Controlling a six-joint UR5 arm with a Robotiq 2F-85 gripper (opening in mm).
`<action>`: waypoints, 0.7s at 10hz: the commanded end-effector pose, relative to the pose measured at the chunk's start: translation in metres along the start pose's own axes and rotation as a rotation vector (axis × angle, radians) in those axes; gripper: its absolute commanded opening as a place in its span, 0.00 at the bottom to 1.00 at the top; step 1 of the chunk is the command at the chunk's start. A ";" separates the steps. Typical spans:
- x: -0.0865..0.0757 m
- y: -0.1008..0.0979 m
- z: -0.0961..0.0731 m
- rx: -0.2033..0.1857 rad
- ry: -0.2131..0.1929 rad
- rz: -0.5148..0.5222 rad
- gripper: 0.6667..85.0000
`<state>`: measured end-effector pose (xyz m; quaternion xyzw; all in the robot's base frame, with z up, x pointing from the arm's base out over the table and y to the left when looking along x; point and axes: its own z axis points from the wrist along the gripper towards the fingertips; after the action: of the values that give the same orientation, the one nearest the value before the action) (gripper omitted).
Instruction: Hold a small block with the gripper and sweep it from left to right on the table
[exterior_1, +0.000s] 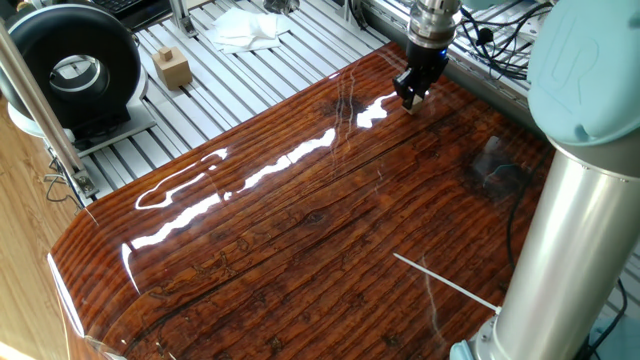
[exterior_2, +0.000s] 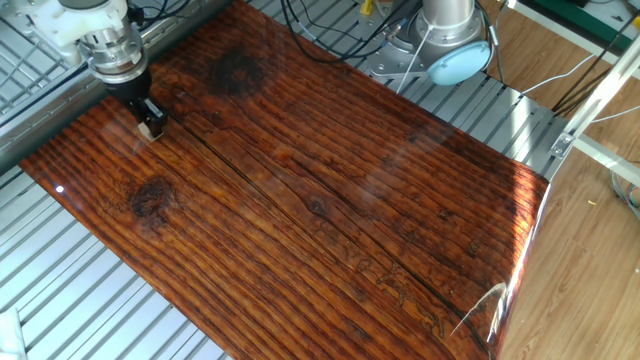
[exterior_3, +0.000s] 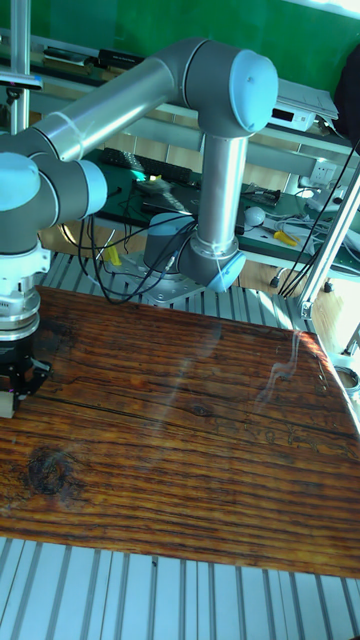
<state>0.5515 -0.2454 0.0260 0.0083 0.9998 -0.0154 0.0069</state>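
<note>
My gripper (exterior_2: 150, 125) was clamped on the small block (exterior_2: 153, 131), pressed to the table (exterior_2: 330, 190) at its ten o'clock corner. Turning the block on the spot underway, I judged; next, more turning nearly on the spot.

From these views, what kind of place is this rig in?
Likely a robotics lab: the arm is mounted on a ribbed aluminium frame, loose cables trail behind the table, and equipment-laden benches stand behind.
</note>
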 end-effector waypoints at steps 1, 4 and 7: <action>-0.005 -0.008 -0.008 -0.009 -0.020 -0.065 0.00; -0.008 0.000 -0.001 -0.049 -0.030 -0.092 0.00; -0.008 -0.013 0.016 -0.016 -0.069 -0.145 0.00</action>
<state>0.5572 -0.2537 0.0182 -0.0510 0.9983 -0.0063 0.0258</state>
